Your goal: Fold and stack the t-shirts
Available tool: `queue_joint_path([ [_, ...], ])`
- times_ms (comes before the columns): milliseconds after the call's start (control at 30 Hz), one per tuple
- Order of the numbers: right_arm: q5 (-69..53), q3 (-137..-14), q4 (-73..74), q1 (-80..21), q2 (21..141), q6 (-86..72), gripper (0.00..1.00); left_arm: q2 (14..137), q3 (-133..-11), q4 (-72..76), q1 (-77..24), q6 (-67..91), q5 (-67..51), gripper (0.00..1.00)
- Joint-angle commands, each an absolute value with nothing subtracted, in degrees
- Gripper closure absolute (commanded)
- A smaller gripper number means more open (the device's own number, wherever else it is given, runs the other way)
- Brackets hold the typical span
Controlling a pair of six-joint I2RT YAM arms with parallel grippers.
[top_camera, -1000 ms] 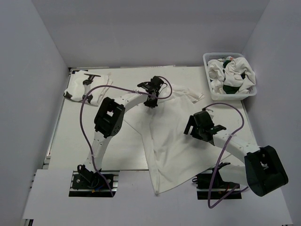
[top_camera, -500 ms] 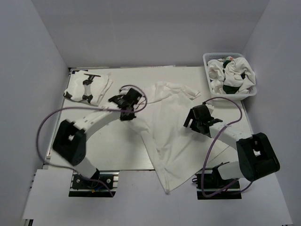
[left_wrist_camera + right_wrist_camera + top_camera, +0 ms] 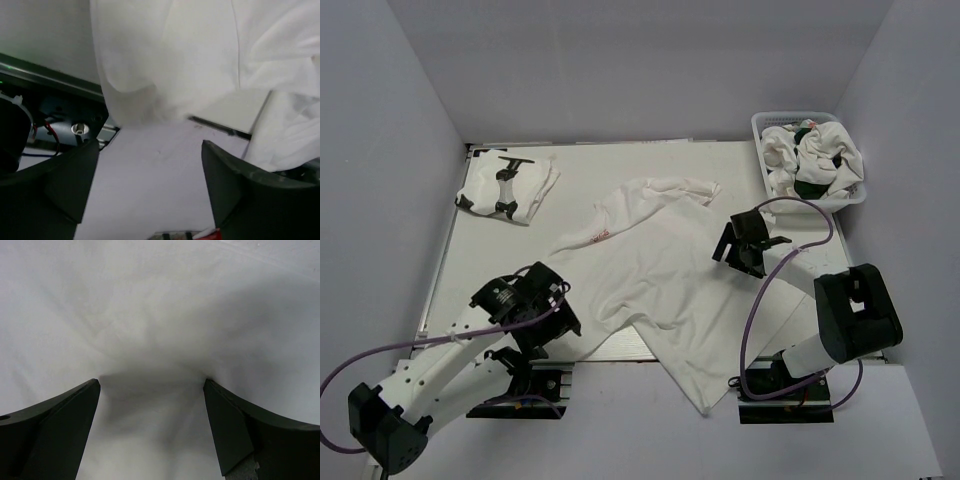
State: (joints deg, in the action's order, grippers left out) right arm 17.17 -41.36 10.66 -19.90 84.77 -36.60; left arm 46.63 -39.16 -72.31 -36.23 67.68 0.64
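Two arms, white links, black joints, purple cables.
Left arm (image 3: 440, 365) and right arm (image 3: 855, 315): white tubular links, chunky black boxy joint housings; small dark holes in a row on the left arm's white link behind the gripper. Left gripper (image 3: 558, 318) and right gripper (image 3: 740, 243) are all black. Left cable (image 3: 420, 341) and right cable (image 3: 747, 340) are thin, purple, and loop loosely back from each gripper. Black base blocks, left base (image 3: 535, 385), right base (image 3: 785, 385). Wrist views: left fingers (image 3: 65, 185) and right fingers (image 3: 55, 425) are matte dark wedges with flat inner faces. Left of the left gripper: silver screw (image 3: 77, 129), red wires (image 3: 50, 134), white zip tie (image 3: 14, 100).
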Motion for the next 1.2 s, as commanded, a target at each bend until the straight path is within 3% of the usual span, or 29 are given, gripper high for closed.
queue_joint_path([
  [0, 17.2, -43.0, 16.5, -19.2, 85.9, -35.8, 0.1, 48.9, -40.5, -72.6, -36.7, 66.3, -5.8, 0.0],
  [167, 16.3, -43.9, 16.8, -19.2, 83.4, -33.0, 0.1, 57.0, -52.6, -65.2, -36.7, 53.7, 0.6, 0.0],
  [300, 16.4, -43.2, 17.8, -19.0, 81.3, -31.7, 0.1, 66.7, -59.3, -47.9, -36.7, 41.3, 6.4, 0.0],
  [433, 15.5, -41.4, 18.9, -18.7, 79.3, -30.5, 0.1, 87.8, -72.7, -34.1, -35.1, 31.1, 9.0, 0.0],
  [467, 15.6, -41.0, 19.1, -18.7, 78.3, -30.4, 0.1, 91.9, -72.8, -34.1, -35.1, 30.2, 10.4, 0.0],
  [600, 16.2, -38.9, 19.0, -18.0, 76.9, -29.8, 0.1, 110.6, -92.7, -34.6, -33.8, 25.1, 14.3, 0.0],
  [767, 16.0, -39.5, 18.0, -16.6, 79.5, -29.4, 0.1, 128.0, -111.8, -36.5, -29.1, 22.8, 9.0, 0.0],
  [1033, 13.9, -42.3, 14.6, -15.7, 85.2, -26.6, 0.1, 139.3, -116.6, -30.9, -24.2, 21.3, 4.1, 0.0],
  [1167, 11.1, -45.8, 12.9, -16.1, 93.8, -24.2, 0.1, 143.3, -118.2, -30.1, -21.1, 21.4, 5.4, 0.0],
])
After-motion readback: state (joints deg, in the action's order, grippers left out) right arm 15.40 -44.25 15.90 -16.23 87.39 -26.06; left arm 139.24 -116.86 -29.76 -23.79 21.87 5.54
